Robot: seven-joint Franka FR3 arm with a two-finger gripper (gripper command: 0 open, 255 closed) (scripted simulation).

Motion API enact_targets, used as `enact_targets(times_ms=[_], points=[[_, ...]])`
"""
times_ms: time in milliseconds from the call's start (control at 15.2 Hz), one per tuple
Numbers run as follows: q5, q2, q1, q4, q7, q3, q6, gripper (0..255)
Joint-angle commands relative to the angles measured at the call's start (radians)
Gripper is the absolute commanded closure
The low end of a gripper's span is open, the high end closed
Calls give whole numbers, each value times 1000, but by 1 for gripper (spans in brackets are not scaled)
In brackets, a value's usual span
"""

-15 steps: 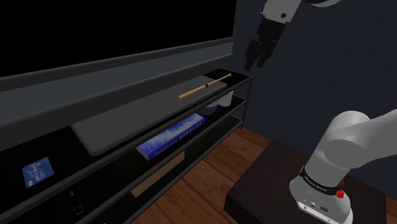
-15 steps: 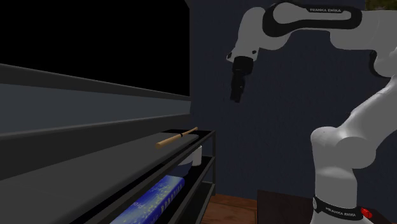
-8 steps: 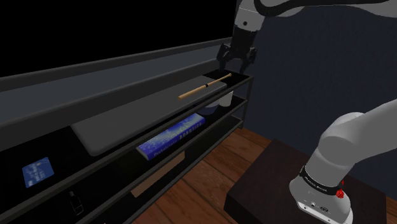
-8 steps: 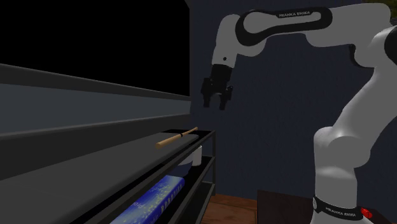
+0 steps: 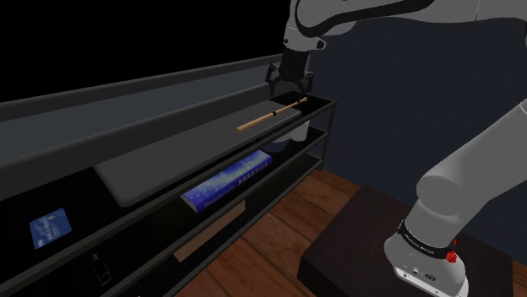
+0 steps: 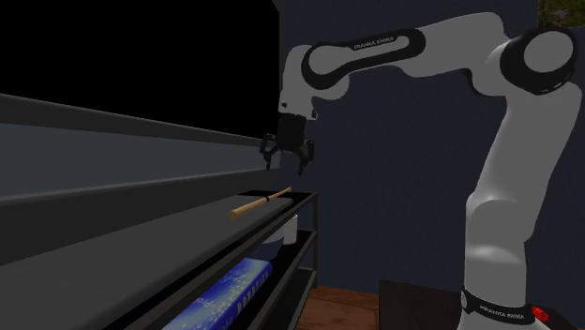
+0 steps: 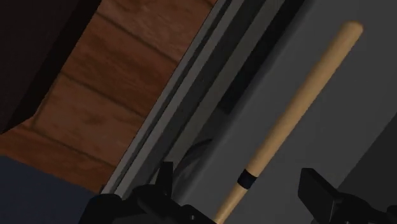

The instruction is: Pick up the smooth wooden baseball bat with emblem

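The black gripper (image 5: 290,82) hangs at the upper centre of the shoulder view, its fingers spread wide and holding nothing. The dark shelf rack (image 5: 160,152) runs from the lower left to the middle right. A wooden floor (image 5: 279,232) shows below it. A blue book (image 5: 226,182) lies on the middle shelf. The pale wooden bat (image 5: 270,115) lies on the top shelf just right of centre, directly under the gripper. In the wrist view its narrow, dark-banded end sits between the fingers, untouched.
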Motion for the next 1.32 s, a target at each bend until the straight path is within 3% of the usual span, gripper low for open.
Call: enact_targets(times_ms=[0, 330, 990, 1056, 1254], points=[[-20, 74, -31, 37, 140, 20, 26, 0], [-76, 238, -86, 135, 447, 29, 60, 0], [-82, 259, -83, 53, 461, 28, 162, 0], [-83, 261, -84, 54, 461, 28, 162, 255], [-83, 261, -83, 53, 462, 29, 163, 255]])
